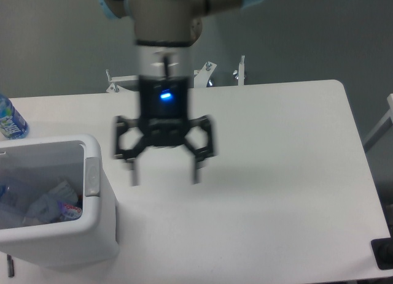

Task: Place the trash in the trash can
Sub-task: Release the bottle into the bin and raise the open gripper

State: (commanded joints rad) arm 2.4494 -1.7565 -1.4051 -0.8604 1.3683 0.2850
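white tabletop [276, 173] fills most of what i see, bare from the middle out to its rounded corner at 2 o'clock and down its long edge at 3 o'clock. my gripper [164, 175] hangs over the middle of it, motion-blurred, its two fingers spread wide with nothing between them, a blue light glowing on the wrist above. the trash can [92, 226] sits at 8 o'clock, well apart from the gripper, its thick rim pressed against the left border of the view and its grey tab facing the gripper. inside it i make out the crumpled white carton [52, 201] with a bit of dark and red print, and along the left wall something clear that i take for the crushed plastic bottle [9, 198], though it is hard to tell apart. at 9 o'clock, behind the can, an upright bottle with a blue label [9, 118] stands at the table's edge. grey floor lies beyond the table at 12 o'clock, with the arm's base and metal brackets [202, 75].
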